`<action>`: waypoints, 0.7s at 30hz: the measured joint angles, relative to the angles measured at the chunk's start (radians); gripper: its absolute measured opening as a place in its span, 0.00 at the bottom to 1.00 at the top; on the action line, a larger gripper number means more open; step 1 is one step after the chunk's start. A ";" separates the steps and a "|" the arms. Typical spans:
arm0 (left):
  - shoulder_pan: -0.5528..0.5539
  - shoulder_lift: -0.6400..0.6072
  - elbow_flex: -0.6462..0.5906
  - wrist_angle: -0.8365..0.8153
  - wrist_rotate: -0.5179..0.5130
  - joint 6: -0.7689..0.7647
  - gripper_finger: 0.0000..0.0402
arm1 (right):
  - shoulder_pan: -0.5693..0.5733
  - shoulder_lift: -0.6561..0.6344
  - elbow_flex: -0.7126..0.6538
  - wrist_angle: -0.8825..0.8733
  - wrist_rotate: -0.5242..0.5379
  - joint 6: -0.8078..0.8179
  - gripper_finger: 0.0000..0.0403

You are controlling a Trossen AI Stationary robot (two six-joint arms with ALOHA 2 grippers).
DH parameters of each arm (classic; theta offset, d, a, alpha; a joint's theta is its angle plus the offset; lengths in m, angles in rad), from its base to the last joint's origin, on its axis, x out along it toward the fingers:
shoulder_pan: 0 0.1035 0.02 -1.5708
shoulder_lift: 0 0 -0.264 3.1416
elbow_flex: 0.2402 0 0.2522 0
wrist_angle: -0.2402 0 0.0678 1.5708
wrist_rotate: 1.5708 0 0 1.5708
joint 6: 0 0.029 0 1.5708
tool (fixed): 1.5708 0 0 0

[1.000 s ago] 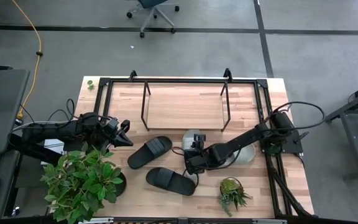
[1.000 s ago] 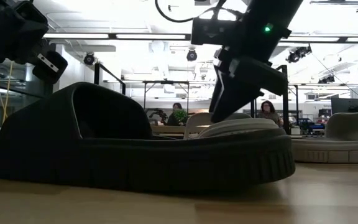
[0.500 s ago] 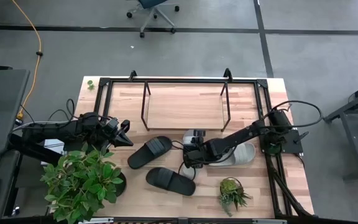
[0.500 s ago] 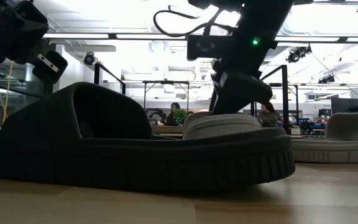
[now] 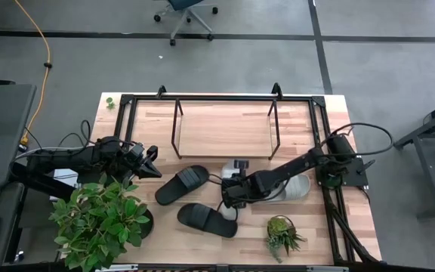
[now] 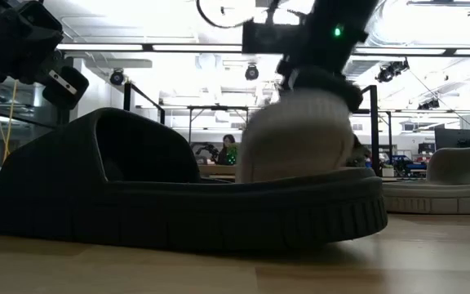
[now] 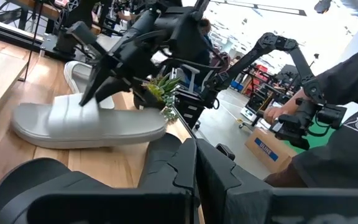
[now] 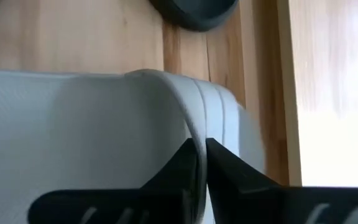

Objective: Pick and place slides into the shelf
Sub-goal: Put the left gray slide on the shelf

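Observation:
My right gripper is shut on a light grey slide at mid-table, in front of the shelf, a black tube rack with a wood base. The second grey slide lies just right of the first. Two black slides rest sole-down on the table to the left of my right gripper. My left gripper waits shut near the table's left edge, touching nothing. My right gripper pinches the edge of the grey slide's wide strap between its two fingers. The fingers slant down from the table's right. The strap is raised; whether the sole is clear of the table I cannot tell.
A large leafy plant stands at the near left corner and a small potted plant near the front, right of the black slides. Black frame rails run along the table's right side. People sit in the room beyond.
My right gripper has shut on the grey slide's strap. The strap now stands higher in the low view than before, so the slide has been pulled up by it.

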 joint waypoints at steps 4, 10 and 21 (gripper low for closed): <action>0.000 0.000 0.000 0.000 0.000 0.000 0.00 | 0.016 0.000 0.045 -0.060 0.001 0.005 0.01; 0.000 0.000 0.000 0.000 0.000 0.000 0.00 | 0.038 0.000 0.126 -0.149 0.025 0.006 0.01; 0.000 0.000 0.000 0.000 0.000 0.000 0.00 | 0.026 0.000 0.286 -0.203 0.126 -0.022 0.00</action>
